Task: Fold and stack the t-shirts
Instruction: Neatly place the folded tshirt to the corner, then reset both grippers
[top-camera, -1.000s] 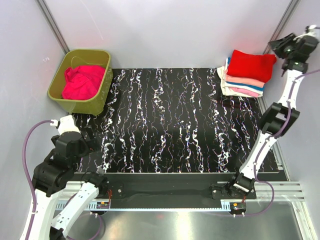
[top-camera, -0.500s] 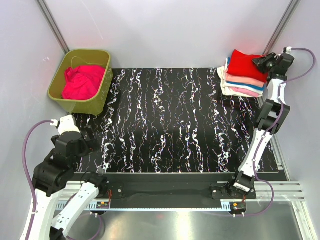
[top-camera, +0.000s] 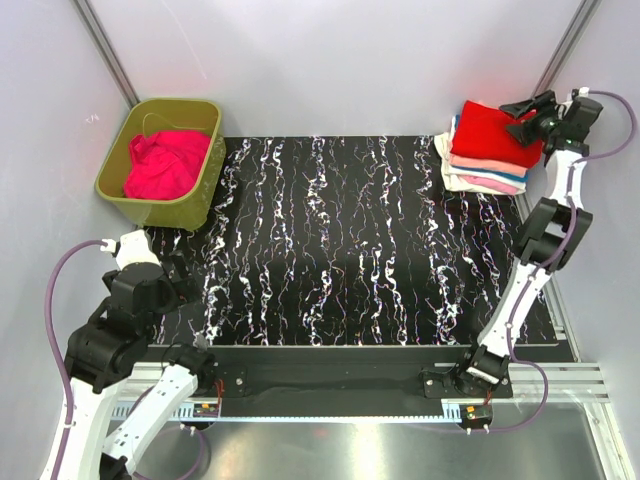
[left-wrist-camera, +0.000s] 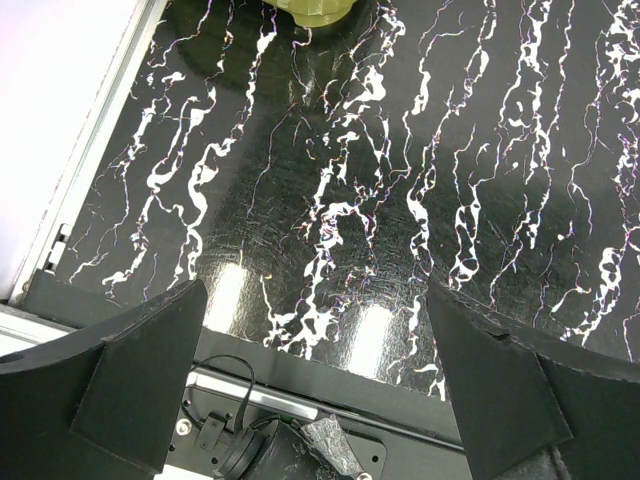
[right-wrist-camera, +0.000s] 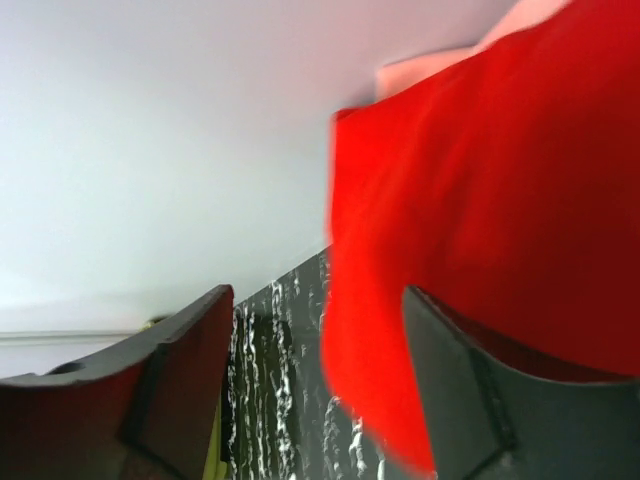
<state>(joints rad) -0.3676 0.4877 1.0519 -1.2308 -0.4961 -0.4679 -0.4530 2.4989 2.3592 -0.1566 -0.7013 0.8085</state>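
Note:
A stack of folded t-shirts (top-camera: 483, 172) lies at the back right corner of the mat, with a bright red one (top-camera: 488, 128) on top. My right gripper (top-camera: 520, 117) hovers at the red shirt's right edge, open. In the right wrist view the red cloth (right-wrist-camera: 500, 180) hangs blurred between the spread jaws of that gripper (right-wrist-camera: 318, 300), not pinched, and a peach shirt (right-wrist-camera: 420, 70) peeks out behind it. A crumpled magenta-pink t-shirt (top-camera: 165, 163) lies in the tub. My left gripper (left-wrist-camera: 315, 300) stands open over the mat's near left corner, holding nothing.
The olive-green tub (top-camera: 112, 168) stands at the back left, on the black marbled mat (top-camera: 350, 250). Grey walls close in at the back and both sides, with metal posts (top-camera: 105, 50) in the corners. A metal rail (top-camera: 330, 400) runs along the near edge.
My right gripper has swung from the back right corner down to the red shirt's edge, and its jaws have spread wider. The left arm has stayed put.

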